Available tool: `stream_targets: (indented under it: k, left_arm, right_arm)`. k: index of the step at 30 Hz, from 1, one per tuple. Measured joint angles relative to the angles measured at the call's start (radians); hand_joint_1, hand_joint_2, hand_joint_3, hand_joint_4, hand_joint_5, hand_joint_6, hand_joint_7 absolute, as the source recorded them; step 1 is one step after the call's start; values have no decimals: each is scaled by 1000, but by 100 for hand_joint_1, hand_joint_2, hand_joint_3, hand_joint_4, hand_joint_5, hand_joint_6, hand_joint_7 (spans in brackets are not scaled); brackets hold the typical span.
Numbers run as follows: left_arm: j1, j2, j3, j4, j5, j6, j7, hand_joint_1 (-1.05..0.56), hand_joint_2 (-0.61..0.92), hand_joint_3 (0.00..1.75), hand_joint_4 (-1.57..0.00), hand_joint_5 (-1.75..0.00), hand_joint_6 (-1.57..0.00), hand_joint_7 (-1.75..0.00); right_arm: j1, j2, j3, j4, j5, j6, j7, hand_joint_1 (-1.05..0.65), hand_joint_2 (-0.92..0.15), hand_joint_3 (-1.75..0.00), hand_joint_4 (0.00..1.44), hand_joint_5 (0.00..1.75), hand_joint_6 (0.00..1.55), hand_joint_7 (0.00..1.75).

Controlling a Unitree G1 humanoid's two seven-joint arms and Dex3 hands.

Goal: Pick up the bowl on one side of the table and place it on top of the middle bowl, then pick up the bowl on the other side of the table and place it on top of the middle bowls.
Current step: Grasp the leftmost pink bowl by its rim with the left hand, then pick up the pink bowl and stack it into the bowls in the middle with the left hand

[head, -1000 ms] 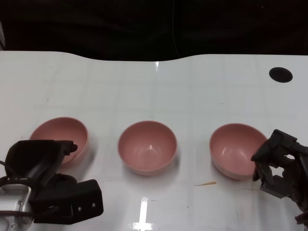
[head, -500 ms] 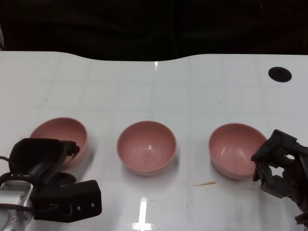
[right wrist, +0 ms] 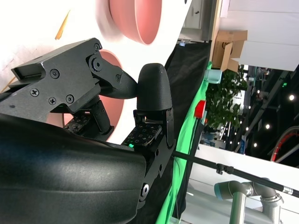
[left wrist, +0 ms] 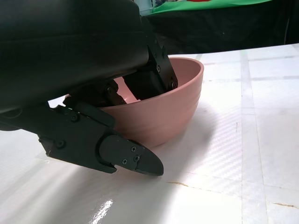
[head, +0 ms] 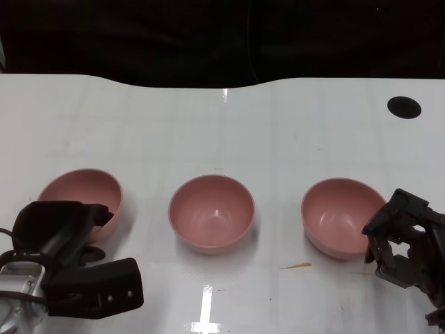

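The left hand [head: 66, 261] is closing its fingers [left wrist: 154, 77] over the rim of the left bowl [head: 87, 198] at nine o'clock on the bench [head: 222, 132], and that shallow pinch is risking a slip, while the right hand [head: 407, 243] is waiting with fingers closed.

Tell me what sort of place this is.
Probably a robotics lab or test hall: a white table holding only three pink bowls, a green backdrop, and another robot arm on a stand behind.

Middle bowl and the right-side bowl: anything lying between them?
Nothing: the head view shows bare white table between the middle bowl and right bowl.
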State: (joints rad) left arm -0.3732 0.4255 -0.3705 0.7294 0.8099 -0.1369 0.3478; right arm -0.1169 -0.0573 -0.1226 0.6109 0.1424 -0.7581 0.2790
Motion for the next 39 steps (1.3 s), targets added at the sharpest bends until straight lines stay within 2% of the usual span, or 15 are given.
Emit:
stream_targets:
  k: [5, 10, 11, 12, 13, 14, 17, 23, 25, 27, 28, 30, 34, 37, 39]
  left_arm:
    - [-13, -14, -1, 30, -31, -9, 28, -14, 90, 2, -117, -13, -107, -6]
    - [-14, -17, 0, 30, -51, -16, 36, -12, 89, 1, -121, -16, -111, -5]
    - [-14, -16, 0, 28, -54, -16, 36, -8, 90, 2, -123, -36, -118, -7]
    - [-14, -16, 0, 22, -56, -15, 35, -6, 91, 3, -108, -80, -124, -7]
    - [-13, -15, -1, 11, -59, -15, 33, -5, 92, 3, -102, -97, -126, -7]
    - [-13, -13, -1, -1, -64, -16, 26, -4, 92, 9, -89, -131, -129, -16]
    - [-8, -5, -1, -42, -79, -34, -6, -3, 92, 13, -81, -155, -102, -77]
    - [10, 25, 9, -140, -108, -62, -66, -2, 92, 19, -74, -173, -76, -136]
    - [20, 38, 17, -176, -114, -67, -86, -2, 92, 18, -76, -166, -81, -117]
    - [31, 50, 23, -207, -117, -67, -106, -2, 92, 18, -76, -164, -83, -112]
    - [36, 54, 25, -217, -118, -67, -114, -2, 92, 18, -74, -170, -79, -124]
    - [41, 60, 28, -237, -119, -69, -126, -2, 92, 18, -72, -173, -76, -132]
    - [48, 73, 45, -291, -124, -73, -159, -3, 92, 19, -73, -174, -78, -127]
    - [56, 80, 57, -334, -127, -75, -179, 0, 91, 16, -74, -175, -65, -162]
    - [62, 91, 65, -378, -127, -74, -193, 0, 90, 16, -75, -175, -62, -170]
  right_arm:
    - [0, 0, 0, 0, 3, 0, 8, -12, -66, -97, 82, 171, 75, 137]
    - [-1, 0, 0, 7, 9, -1, 23, -12, -66, -98, 82, 171, 75, 137]
    - [-2, 0, -1, 7, 10, -1, 23, -12, -66, -98, 82, 171, 76, 138]
    - [-2, 0, -1, 7, 10, -1, 23, -13, -66, -98, 82, 171, 76, 138]
    - [-3, 0, -1, 8, 10, -1, 23, -13, -66, -98, 82, 171, 76, 138]
    - [-4, 0, -1, 10, 9, -3, 23, -13, -65, -98, 82, 172, 76, 138]
    - [-9, 0, -3, 24, 6, -19, 19, -14, -65, -98, 83, 172, 75, 140]
    - [-16, 0, -3, 34, 7, -26, 19, -13, -65, -99, 83, 171, 75, 140]
    - [-16, 0, -3, 34, 7, -29, 19, -13, -65, -99, 82, 170, 75, 140]
    - [-16, 0, -3, 33, 7, -28, 19, -13, -66, -98, 82, 170, 76, 139]
    - [-16, 0, -3, 32, 7, -25, 19, -13, -66, -97, 82, 170, 76, 138]
    - [-16, 0, -3, 29, 7, -17, 18, -12, -67, -97, 82, 169, 76, 138]
    - [-16, 0, -2, 25, 7, -13, 19, -10, -67, -96, 82, 169, 76, 137]
    - [-16, 0, -2, 25, 7, -13, 19, -12, -67, -96, 82, 170, 76, 137]
    - [-16, 0, -3, 25, 8, -13, 20, -12, -67, -96, 82, 171, 76, 138]
